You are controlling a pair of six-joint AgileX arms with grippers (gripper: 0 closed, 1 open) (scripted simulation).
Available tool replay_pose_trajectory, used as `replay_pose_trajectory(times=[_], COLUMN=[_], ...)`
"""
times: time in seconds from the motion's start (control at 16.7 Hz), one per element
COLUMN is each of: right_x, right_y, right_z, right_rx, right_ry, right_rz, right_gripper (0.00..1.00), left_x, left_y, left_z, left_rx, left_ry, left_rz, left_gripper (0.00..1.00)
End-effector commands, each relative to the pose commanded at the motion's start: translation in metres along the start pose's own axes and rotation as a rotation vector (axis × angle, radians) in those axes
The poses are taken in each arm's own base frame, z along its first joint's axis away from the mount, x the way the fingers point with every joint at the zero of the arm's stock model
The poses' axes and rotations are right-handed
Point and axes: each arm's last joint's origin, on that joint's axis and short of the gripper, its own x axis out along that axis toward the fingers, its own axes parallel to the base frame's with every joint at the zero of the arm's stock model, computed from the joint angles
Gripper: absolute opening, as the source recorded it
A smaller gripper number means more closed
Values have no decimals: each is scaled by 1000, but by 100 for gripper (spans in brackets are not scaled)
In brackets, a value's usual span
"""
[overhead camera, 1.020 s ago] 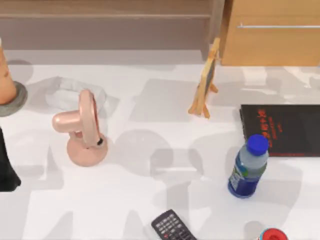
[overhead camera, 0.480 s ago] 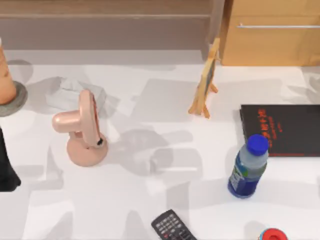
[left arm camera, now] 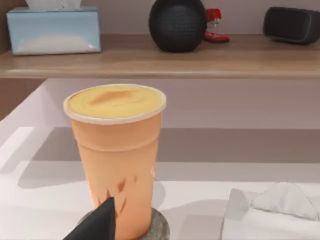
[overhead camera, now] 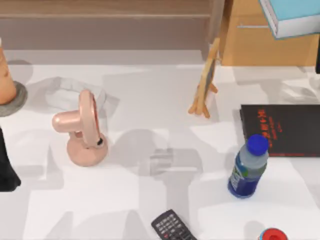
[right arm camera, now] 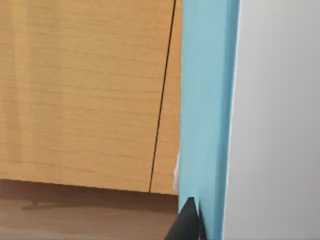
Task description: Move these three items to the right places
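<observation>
A light-blue book point(overhead camera: 292, 15) with white page edges hangs in the air at the top right corner of the top view, over the wooden cabinet point(overhead camera: 260, 47). In the right wrist view my right gripper point(right arm camera: 189, 222) is shut on the book point(right arm camera: 206, 115), which is held roughly flat in front of the cabinet. The tall peach-orange drink cup stands upright on a grey coaster point(overhead camera: 19, 97) at the far left. In the left wrist view my left gripper point(left arm camera: 97, 226) sits low, just in front of the cup point(left arm camera: 117, 155).
A pink desk fan point(overhead camera: 82, 130) stands left of centre beside a crumpled white tissue pack point(overhead camera: 62, 95). A wooden easel point(overhead camera: 205, 82), a black book point(overhead camera: 282, 129), a blue bottle point(overhead camera: 248, 167), a remote point(overhead camera: 172, 227) and a red-capped object point(overhead camera: 272, 235) occupy the right and front.
The light-blue book has come into the top view's upper right corner, carried by my right gripper. Shadows on the table have shifted. The left arm has not moved.
</observation>
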Motion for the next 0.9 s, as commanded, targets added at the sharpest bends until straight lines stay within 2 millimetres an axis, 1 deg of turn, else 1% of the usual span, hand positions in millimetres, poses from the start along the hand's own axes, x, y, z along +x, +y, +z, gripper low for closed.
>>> replay_pose_trajectory(times=[0.12, 0.24, 0.36, 0.42, 0.54, 0.72, 0.78, 0.9], right_x=[-12, -28, -43, -48, -53, -53, -50, -50], right_y=[-47, -87, -116, -125, -133, -133, -128, -128], right_z=[-17, -27, -30, -29, -29, -29, -28, -29], right_rx=[73, 115, 132, 135, 137, 137, 148, 161], right_ry=[14, 4, -22, -36, -50, -50, -51, -56], right_rz=[-166, -318, -436, -475, -507, -507, -484, -478], right_gripper=[0, 0, 0, 0, 0, 0, 0, 0], left_x=[0, 0, 0, 0, 0, 0, 0, 0], left_y=[0, 0, 0, 0, 0, 0, 0, 0], left_z=[0, 0, 0, 0, 0, 0, 0, 0], left_rx=[0, 0, 0, 0, 0, 0, 0, 0], left_ry=[0, 0, 0, 0, 0, 0, 0, 0], left_rz=[0, 0, 0, 0, 0, 0, 0, 0], left_gripper=[100, 100, 100, 100, 100, 100, 100, 100])
